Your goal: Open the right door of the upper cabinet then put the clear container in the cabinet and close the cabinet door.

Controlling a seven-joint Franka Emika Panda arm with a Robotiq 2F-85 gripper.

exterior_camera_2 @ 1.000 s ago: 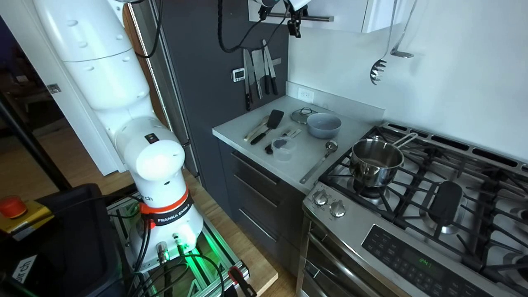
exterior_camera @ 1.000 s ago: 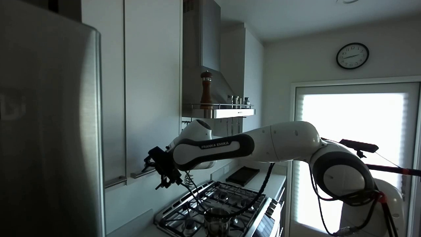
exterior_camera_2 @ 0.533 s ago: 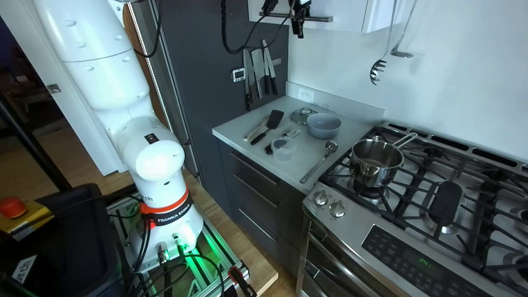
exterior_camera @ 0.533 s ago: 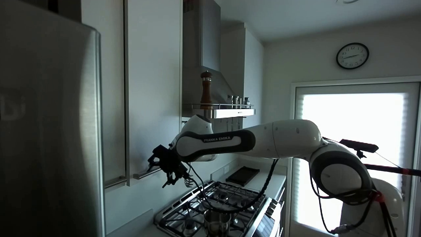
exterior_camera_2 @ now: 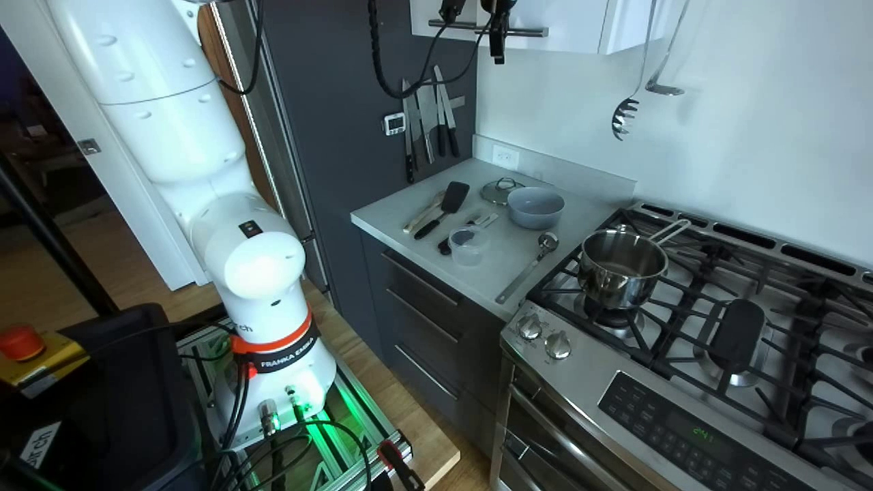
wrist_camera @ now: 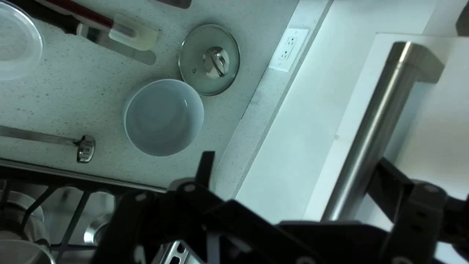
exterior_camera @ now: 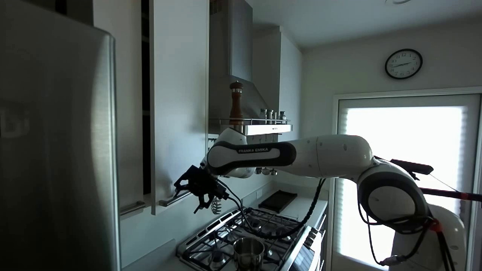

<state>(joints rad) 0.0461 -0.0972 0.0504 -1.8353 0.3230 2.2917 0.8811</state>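
Ajar it stood, your right door [exterior_camera: 179, 94] of the upper cabinet [exterior_camera: 120, 82], its free edge out from the left-hand panel [exterior_camera: 126, 158] with a tall dark slit running between them! You had the gripper [wrist_camera: 294, 163] spread wide down by the door's bottom edge, and what a hook: one black finger [wrist_camera: 390, 186] tucked in behind the metal bar handle [wrist_camera: 375, 124], between bar and door, its partner well apart on the outer side. Whether the tucked finger pressed on the bar, the views could not tell you.

Now for your clear container [exterior_camera_2: 469, 247]: it stood upright down on the countertop [exterior_camera_2: 508, 256], well apart from your gripper, and its rim peeked in at the left edge of the wrist view too. Busy company it kept! You had a black spatula [exterior_camera_2: 455, 198] lying nearby, a blue-grey bowl [exterior_camera_2: 535, 210] beyond it, a glass lid [wrist_camera: 198, 62] just beside that bowl, and a metal ladle [exterior_camera_2: 524, 274] stretched out between the container and the stove [exterior_camera_2: 586, 361]. On that stove sat a steel pot [exterior_camera_2: 624, 273], upright, plain to you in both exterior views.

Above the stove in an exterior view, your arm [exterior_camera: 303, 155] reached across almost level, a black cable [exterior_camera: 316, 199] looping beneath. Over on the ledge of the hood [exterior_camera: 241, 41] a wooden pepper mill [exterior_camera: 236, 103] stood tall beside a row of small jars [exterior_camera: 269, 116], while a round clock [exterior_camera: 403, 64] hung high on the far wall [exterior_camera: 320, 75].
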